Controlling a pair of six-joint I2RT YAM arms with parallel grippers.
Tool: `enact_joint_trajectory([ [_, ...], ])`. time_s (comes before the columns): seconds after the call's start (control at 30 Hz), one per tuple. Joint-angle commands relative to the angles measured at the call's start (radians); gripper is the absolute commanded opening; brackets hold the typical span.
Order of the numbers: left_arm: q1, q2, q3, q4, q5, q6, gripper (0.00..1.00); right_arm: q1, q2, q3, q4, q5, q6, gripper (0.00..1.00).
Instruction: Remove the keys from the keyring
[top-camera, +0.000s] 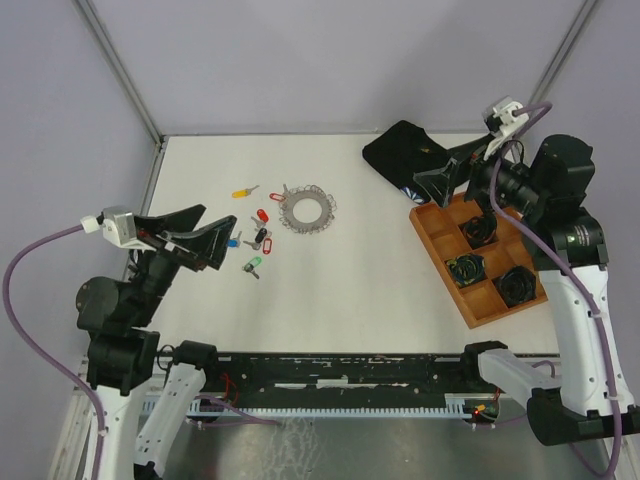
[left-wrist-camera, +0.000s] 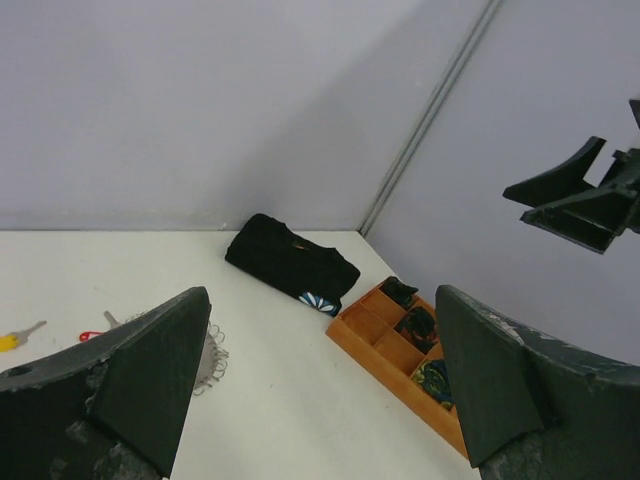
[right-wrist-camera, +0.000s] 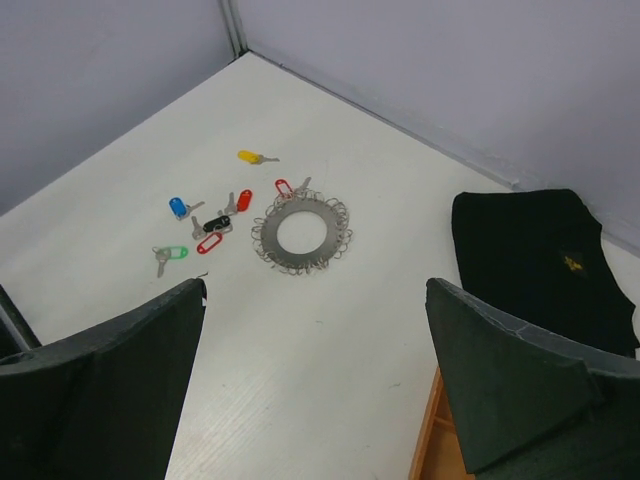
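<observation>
The keyring (top-camera: 308, 210), a silvery ring fringed with small loops, lies flat at the table's middle left; the right wrist view (right-wrist-camera: 299, 232) shows it whole and the left wrist view (left-wrist-camera: 212, 356) only its edge. Loose keys lie to its left: yellow (top-camera: 241, 192), red (top-camera: 263, 214), black (top-camera: 261, 236), blue (top-camera: 233, 242), green (top-camera: 254, 264). Another red key (right-wrist-camera: 283, 187) touches the ring's far rim; I cannot tell if it is attached. My left gripper (top-camera: 218, 222) is open and empty above the keys. My right gripper (top-camera: 440, 183) is open and empty, high above the tray's far end.
A wooden tray (top-camera: 440, 224) with compartments stands at the right, with black coiled items (top-camera: 466, 268) in three cells. A folded black cloth (top-camera: 405, 150) lies behind it at the back. Grey walls close the back and sides.
</observation>
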Motion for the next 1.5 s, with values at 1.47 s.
enact_joint_trajectory([
  [1.47, 0.002, -0.067, 0.009, -0.081, 0.206, 0.075, 0.99, -0.006, -0.145, 0.121, -0.179, 0.114, 0.103, 0.99],
])
